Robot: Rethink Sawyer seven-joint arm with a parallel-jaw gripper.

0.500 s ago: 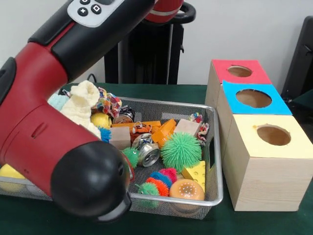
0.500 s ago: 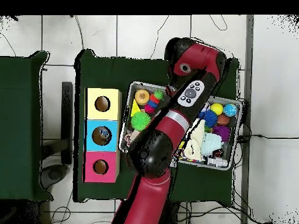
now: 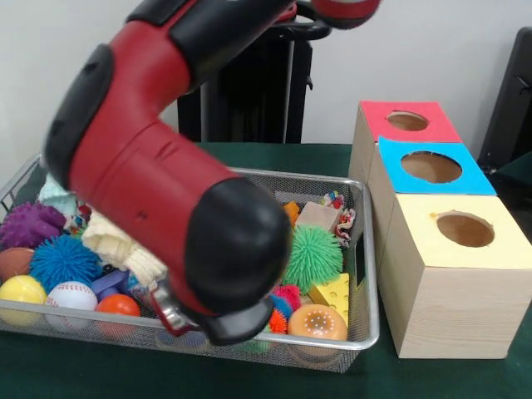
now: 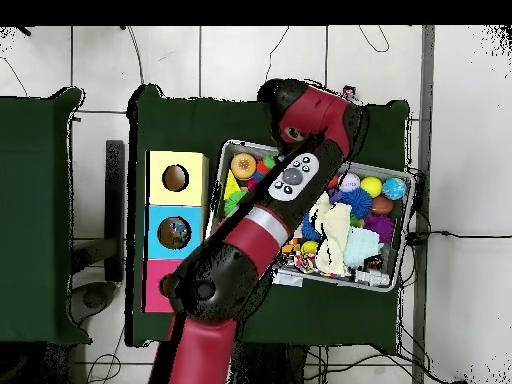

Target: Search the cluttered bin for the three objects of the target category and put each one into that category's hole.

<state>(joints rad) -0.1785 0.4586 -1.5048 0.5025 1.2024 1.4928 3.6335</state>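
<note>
The silver wire-mesh bin (image 3: 371,274) stands on the green table, full of toys; it also shows in the overhead view (image 4: 402,262). The red and black arm (image 3: 166,174) hangs low over the bin's middle and hides the toys there. The gripper itself is hidden behind the arm in both views. To the right of the bin stand three wooden boxes with round holes: a red-topped box (image 3: 407,120), a blue-topped box (image 3: 430,166) and a yellow-topped box (image 3: 465,229).
In the bin I see a green spiky ball (image 3: 312,256), a cheese wedge (image 3: 332,293), an orange dotted ball (image 3: 317,322), a wooden block (image 3: 317,216), a blue spiky ball (image 3: 62,259), a purple spiky ball (image 3: 29,224), a baseball (image 3: 71,296) and a cream cloth (image 3: 116,245).
The arm has swung from the bin's left end toward its middle in the front view. The left end's balls now show; the middle toys are covered.
</note>
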